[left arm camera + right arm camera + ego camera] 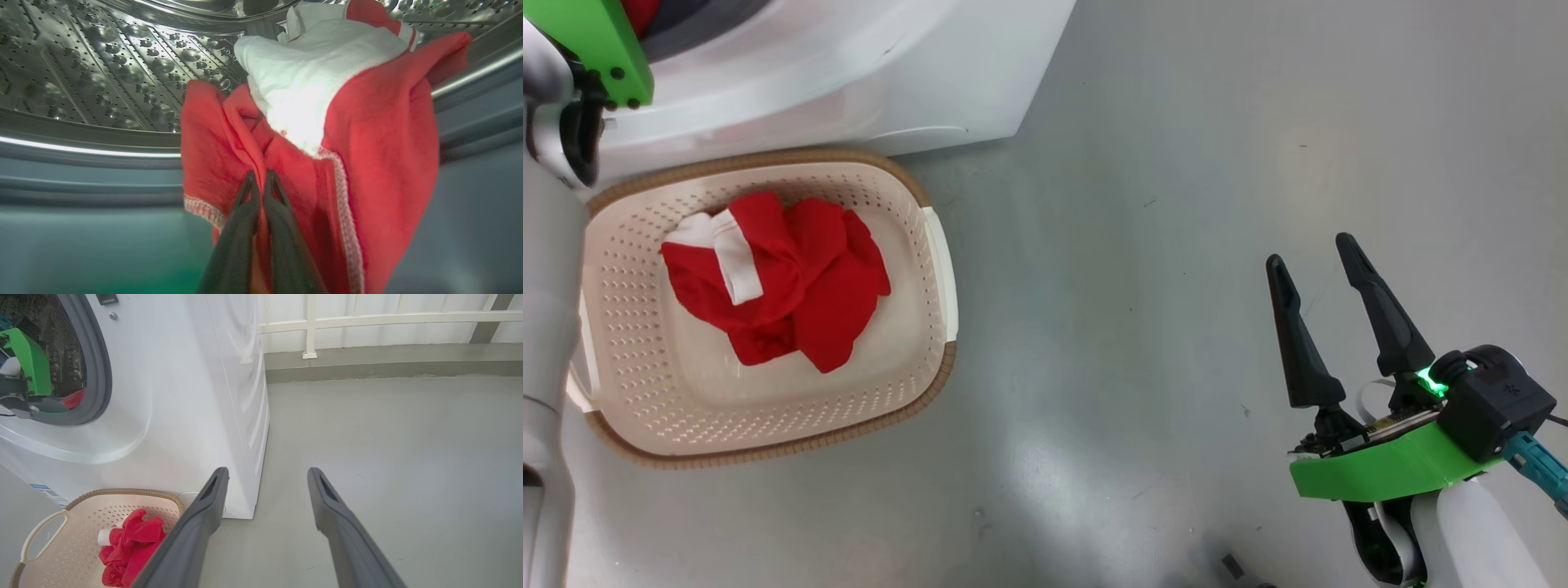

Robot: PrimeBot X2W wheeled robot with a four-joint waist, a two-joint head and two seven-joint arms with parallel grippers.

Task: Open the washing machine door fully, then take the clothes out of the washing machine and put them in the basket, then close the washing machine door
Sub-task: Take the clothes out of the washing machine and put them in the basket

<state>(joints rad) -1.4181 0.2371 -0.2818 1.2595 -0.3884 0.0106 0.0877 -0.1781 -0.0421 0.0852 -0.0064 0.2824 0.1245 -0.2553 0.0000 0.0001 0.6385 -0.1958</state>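
Note:
Inside the perforated steel drum (102, 69) of the washing machine (184, 396), my left gripper (260, 179) is shut on a red and white garment (327, 134) that hangs from its fingertips over the grey rubber ring (81, 188). Another red garment with a white panel (776, 278) lies in the cream basket (915, 392), which stands on the floor in front of the machine. My right gripper (1313, 249) is open and holds nothing, above bare floor well to the right of the basket. The washing machine door is out of view.
Grey floor (1176, 163) stretches to the right of the machine and the basket. A white railing (367, 320) and a low kerb run along the back. My left arm's green wrist (26, 361) reaches through the machine's opening.

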